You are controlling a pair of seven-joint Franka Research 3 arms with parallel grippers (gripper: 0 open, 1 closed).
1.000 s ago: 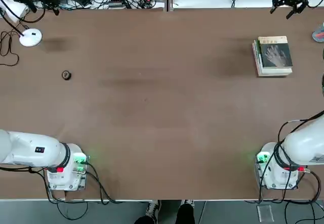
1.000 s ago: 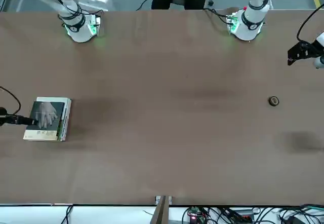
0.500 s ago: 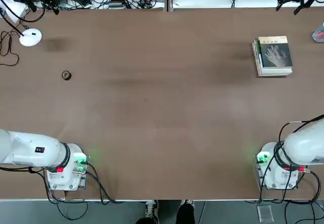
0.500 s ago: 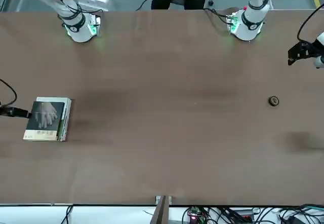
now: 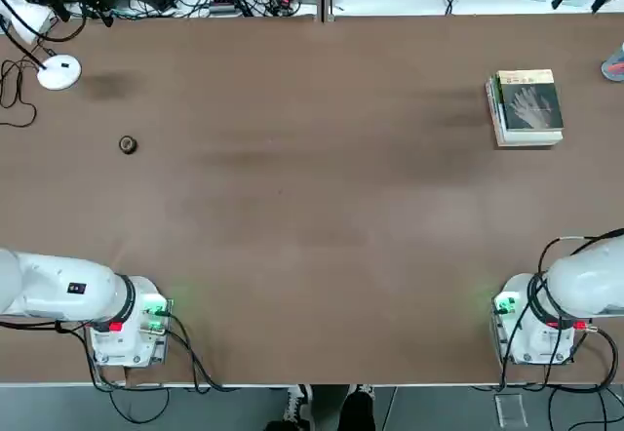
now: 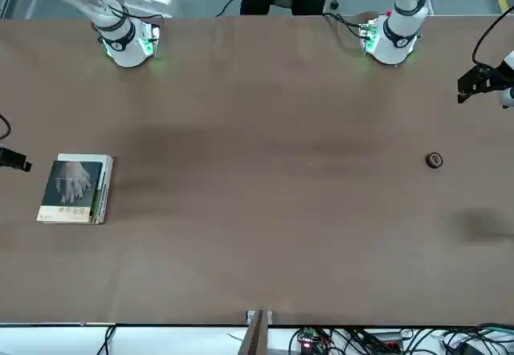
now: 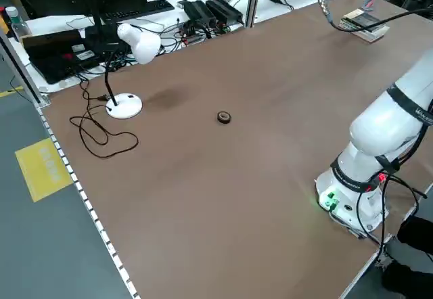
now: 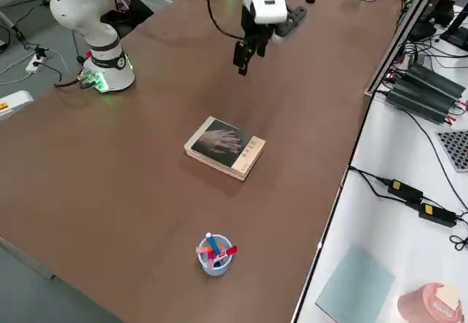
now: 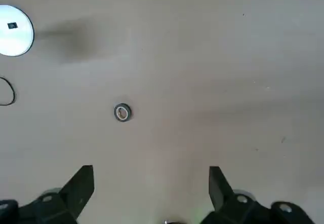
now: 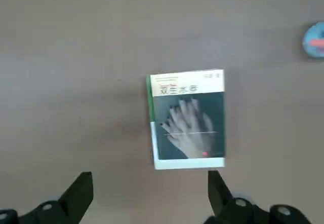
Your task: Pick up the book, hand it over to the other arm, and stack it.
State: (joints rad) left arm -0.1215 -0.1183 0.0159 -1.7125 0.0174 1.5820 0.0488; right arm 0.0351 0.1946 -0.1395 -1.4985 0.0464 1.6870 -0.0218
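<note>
Dark-covered rectangular paperback flat atop a thicker book.

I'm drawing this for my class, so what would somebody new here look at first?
Probably the big brown table with two shiny white robot arms, the left one and the right one, at its near edge. Next, maybe the dark grey paperback with a pale hand on its cover, lying on a thicker green-and-white book near the table's far right corner. The small black ring sits alone on the left.
</note>
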